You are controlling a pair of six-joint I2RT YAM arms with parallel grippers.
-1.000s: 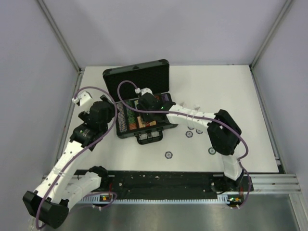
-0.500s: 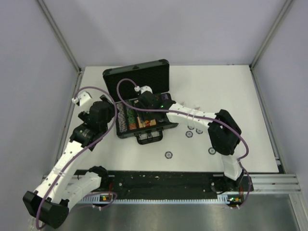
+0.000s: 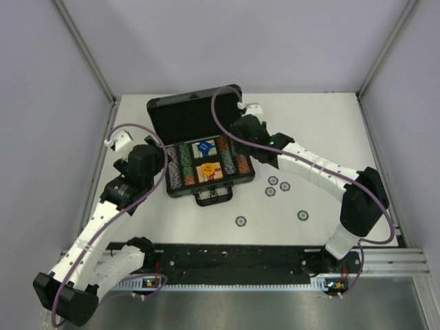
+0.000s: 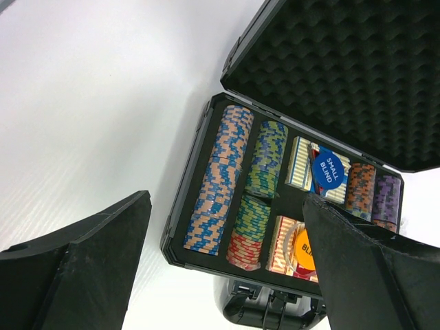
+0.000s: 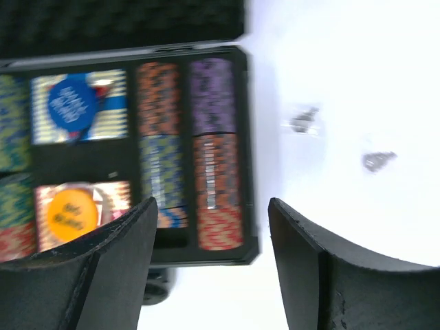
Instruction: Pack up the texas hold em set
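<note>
We find the briefcase [image 3: 196, 117] open on the tabletop [image 3: 330, 137], with chip rows [image 4: 223, 182] and card decks [image 4: 300, 165] seated inside. Several small chips [image 3: 273, 181] lie loose to its right. Our left tool [image 4: 227, 206] and right tool [image 5: 213, 206] gape wide and empty beside the briefcase, so we judge gathering and closing are left to do

The left arm [image 3: 95, 228], lower left, and the right arm [image 3: 316, 168], at right, have white link shells and bulky black joint housings. A purple cable [image 3: 213, 110] loops along each. The left gripper [image 4: 228, 199] and right gripper [image 5: 213, 203] have matte black wedge fingers [image 4: 89, 268]. A green light [image 3: 272, 144], possibly, dots the right arm.
</note>
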